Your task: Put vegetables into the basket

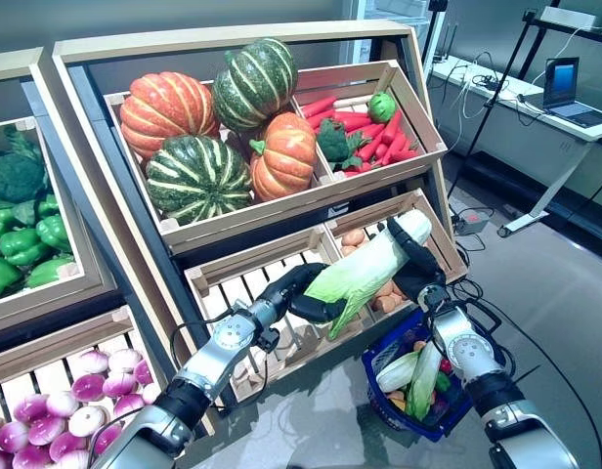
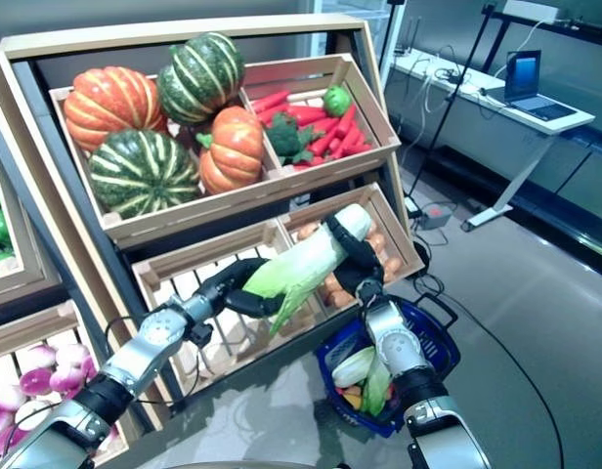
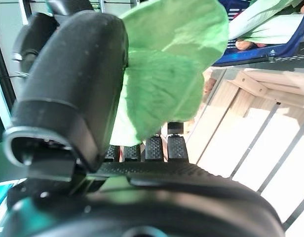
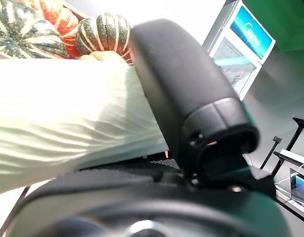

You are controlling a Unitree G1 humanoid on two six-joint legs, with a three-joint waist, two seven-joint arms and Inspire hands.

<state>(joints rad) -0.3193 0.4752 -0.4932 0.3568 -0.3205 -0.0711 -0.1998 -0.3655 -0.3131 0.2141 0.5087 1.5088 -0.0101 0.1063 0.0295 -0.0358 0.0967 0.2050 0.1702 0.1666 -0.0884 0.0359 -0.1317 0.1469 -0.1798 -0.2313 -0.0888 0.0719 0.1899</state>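
A long napa cabbage (image 1: 365, 269) with a white stem end and green leafy end is held in the air in front of the stand's lower crates, above and left of the blue basket (image 1: 374, 376). My left hand (image 1: 301, 288) is curled round its leafy end; the thumb (image 3: 78, 84) presses the green leaf (image 3: 167, 74). My right hand (image 1: 418, 264) is curled round the white stem end, with its thumb (image 4: 181, 84) over the cabbage (image 4: 68, 108). The basket stands on the floor and holds pale green leafy vegetables (image 1: 418, 376) and small orange and red pieces.
The wooden stand (image 1: 233, 210) with tilted crates rises just behind the hands. A desk (image 1: 536, 107) with a laptop stands at the back right, with cables on the floor beside it. Grey floor (image 1: 555, 283) lies right of the basket.
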